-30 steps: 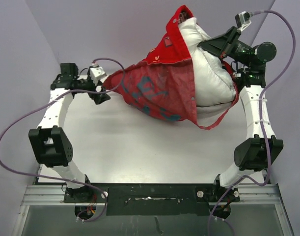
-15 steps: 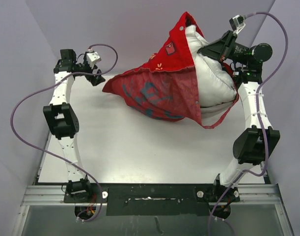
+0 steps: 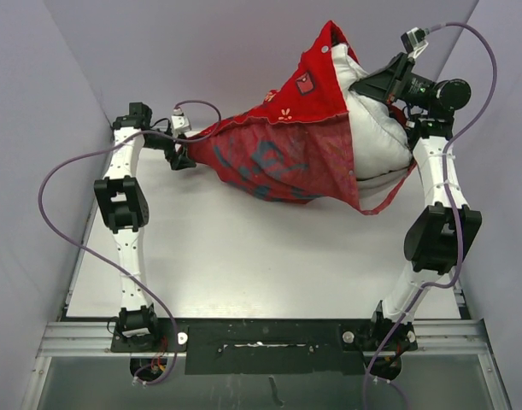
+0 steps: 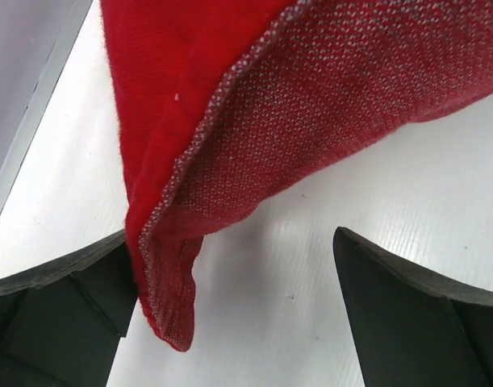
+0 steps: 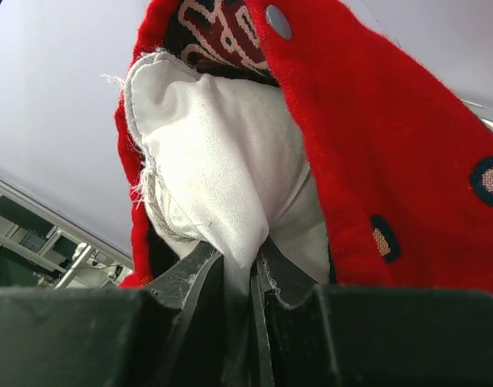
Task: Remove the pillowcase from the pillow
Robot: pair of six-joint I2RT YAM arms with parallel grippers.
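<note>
The red pillowcase (image 3: 278, 149) hangs half off the white pillow (image 3: 376, 128) at the back right, its duller reverse facing up and its closed end trailing toward the table. My right gripper (image 3: 363, 84) is shut on a pinch of the pillow's white cloth (image 5: 214, 145) and holds it raised; the red cover (image 5: 375, 145) drapes over it. My left gripper (image 3: 182, 154) is at the pillowcase's left corner. In the left wrist view its jaws (image 4: 230, 314) stand wide open, and the red corner (image 4: 169, 298) hangs beside the left finger (image 4: 52, 322).
The white table (image 3: 243, 256) lies under the cloth. Purple walls close in at the back and both sides. The table's left edge rail (image 4: 36, 105) runs close to my left gripper. Purple cables loop off both arms.
My left arm pulled back from the cloth, then came forward again to the pillowcase's left corner. My right gripper carried the pillow slightly down and back, stretching the cover.
</note>
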